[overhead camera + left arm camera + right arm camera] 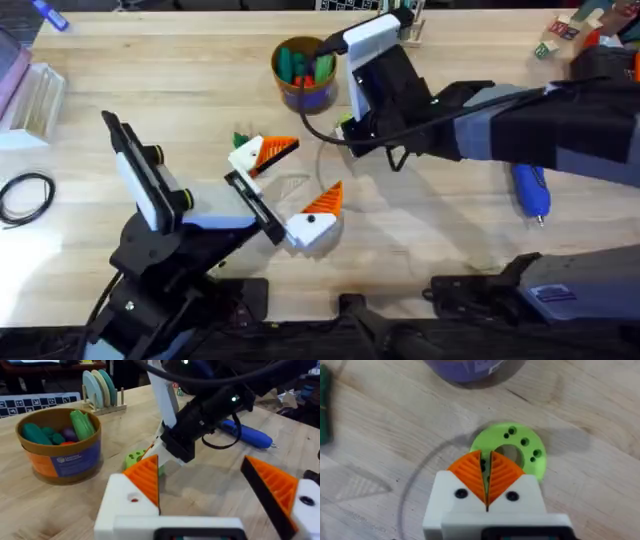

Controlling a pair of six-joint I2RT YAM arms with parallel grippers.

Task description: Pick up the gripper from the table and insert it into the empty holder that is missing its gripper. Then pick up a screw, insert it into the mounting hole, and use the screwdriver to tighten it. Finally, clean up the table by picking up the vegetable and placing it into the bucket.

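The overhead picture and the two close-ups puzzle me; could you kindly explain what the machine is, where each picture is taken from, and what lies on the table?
These are two robot arms at a wooden table. One picture looks down from above, and the other two come from a camera on each wrist. The left gripper stands open, its white fingers tipped with orange ribbed pads, and holds nothing. The right gripper is shut, with its pads together over a green disc. On the table stand a bucket of toy pieces, a blue screwdriver and a small dark green vegetable.
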